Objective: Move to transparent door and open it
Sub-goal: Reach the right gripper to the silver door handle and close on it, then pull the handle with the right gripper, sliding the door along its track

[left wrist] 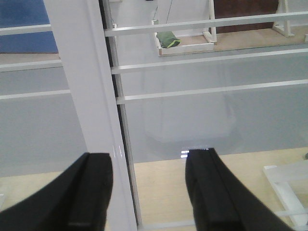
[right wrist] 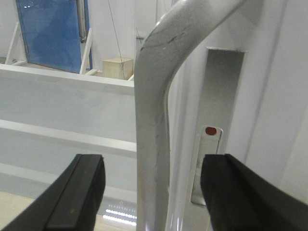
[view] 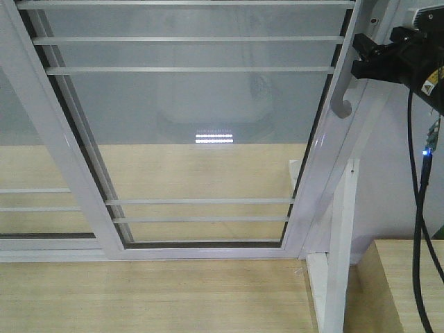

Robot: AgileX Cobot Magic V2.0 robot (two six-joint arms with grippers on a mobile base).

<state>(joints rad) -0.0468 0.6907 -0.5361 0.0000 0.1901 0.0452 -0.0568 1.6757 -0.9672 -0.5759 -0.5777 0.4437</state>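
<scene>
The transparent door (view: 194, 111) fills the front view: clear glass with thin white bars in a glossy white frame. Its curved grey handle (view: 345, 87) sits on the right stile. My right gripper (view: 362, 57) is up at that handle. In the right wrist view the handle (right wrist: 151, 120) runs between the two black fingers (right wrist: 84, 187) of the right gripper (right wrist: 154, 161); the jaws are open with gaps on both sides. My left gripper (left wrist: 149, 155) is open close to the glass, with a white stile (left wrist: 82, 86) just behind its left finger (left wrist: 91, 192).
A bare white frame post (view: 340, 243) stands right of the door, beside a light wooden box (view: 406, 284). Black cables (view: 418, 208) hang from the right arm. A barred glass panel (view: 28, 201) overlaps on the left. A latch plate with a red dot (right wrist: 210, 131) sits beside the handle.
</scene>
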